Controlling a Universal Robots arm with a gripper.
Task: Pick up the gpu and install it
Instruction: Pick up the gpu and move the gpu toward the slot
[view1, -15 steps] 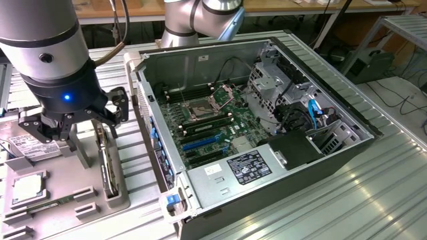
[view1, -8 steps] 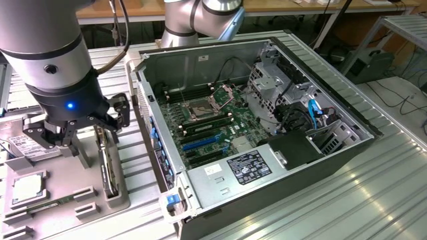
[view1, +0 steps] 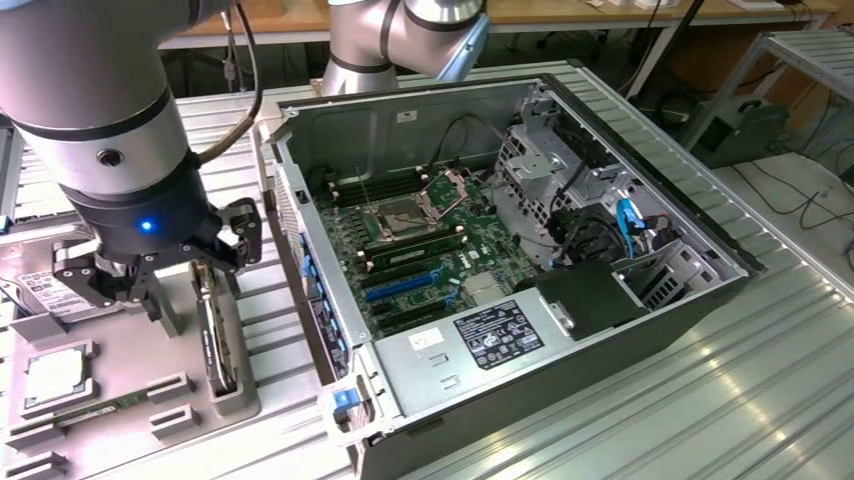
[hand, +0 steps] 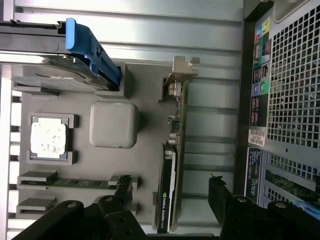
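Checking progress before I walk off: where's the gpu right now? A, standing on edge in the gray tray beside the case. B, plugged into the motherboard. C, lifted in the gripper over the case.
A: the gpu stands on edge in the gray tray, outside the case, with the open gripper over it.

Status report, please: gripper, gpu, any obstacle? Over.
Open gripper straddles the gpu from above, no grip. The gpu stands on edge in the grey holder. Nothing between jaws and card.
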